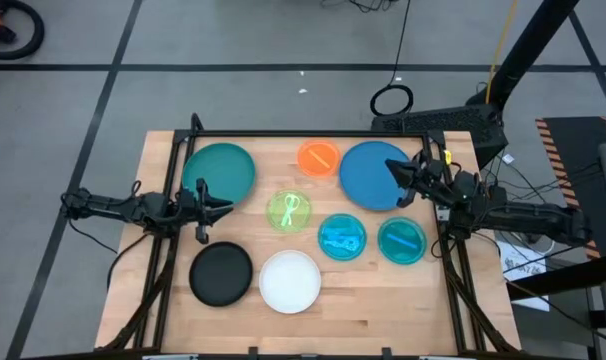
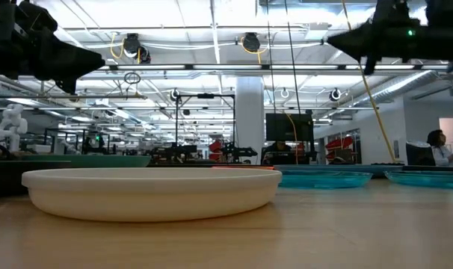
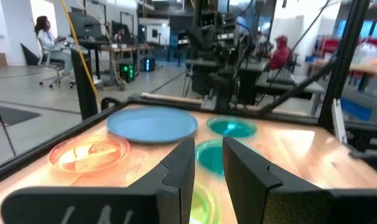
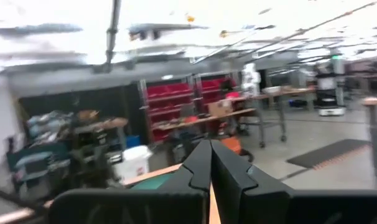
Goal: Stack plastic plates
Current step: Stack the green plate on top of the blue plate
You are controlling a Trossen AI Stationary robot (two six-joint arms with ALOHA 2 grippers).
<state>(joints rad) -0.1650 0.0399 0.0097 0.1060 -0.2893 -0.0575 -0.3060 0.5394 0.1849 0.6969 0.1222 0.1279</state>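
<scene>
Eight plates (image 1: pixel 290 281) unstacked on table (image 1: pixel 383 310).

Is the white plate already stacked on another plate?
No. The white plate lies alone, flat on the table, beside the black plate.

The high view is taken from directly above, covering the whole table (image 1: pixel 383 310). The low view is set at tabletop level, close behind the white plate (image 2: pixel 152 192), facing the room. The left wrist view is directed across the table (image 3: pixel 294 146). The right wrist view is aimed above the table at shelving. The blue plate (image 1: pixel 375 176) (image 3: pixel 152 124) is shared by three views.
</scene>
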